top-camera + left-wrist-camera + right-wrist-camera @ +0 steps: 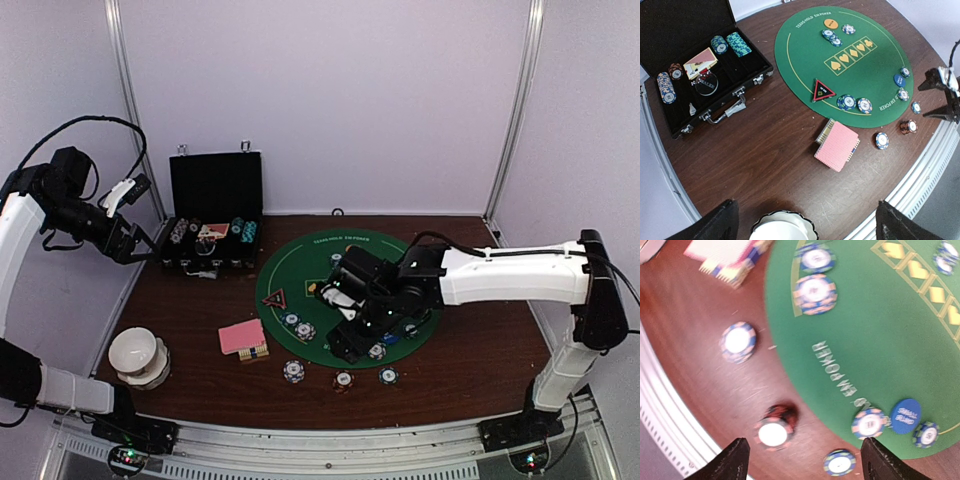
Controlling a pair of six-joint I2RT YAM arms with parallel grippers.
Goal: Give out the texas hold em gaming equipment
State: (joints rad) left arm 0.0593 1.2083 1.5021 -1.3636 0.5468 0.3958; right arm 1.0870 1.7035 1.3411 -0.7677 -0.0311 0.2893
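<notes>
Above striped round poker chips [738, 341] beside green felt mat [880, 340].
With right gripper [804, 442] gaping, empty; left gripper [804, 204] wide beside black chip case.

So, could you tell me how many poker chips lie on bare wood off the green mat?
3, along the mat at its near edge: a blue chip beside the cards, a red chip, possibly stacked, midway, another blue chip rightmost.

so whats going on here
A poker set is being laid out. The right gripper hovers open and empty over the near edge of the green mat, where poker chips lie on felt and bare table. The left gripper, open too, hangs beside the black case, which holds more chips.
</notes>
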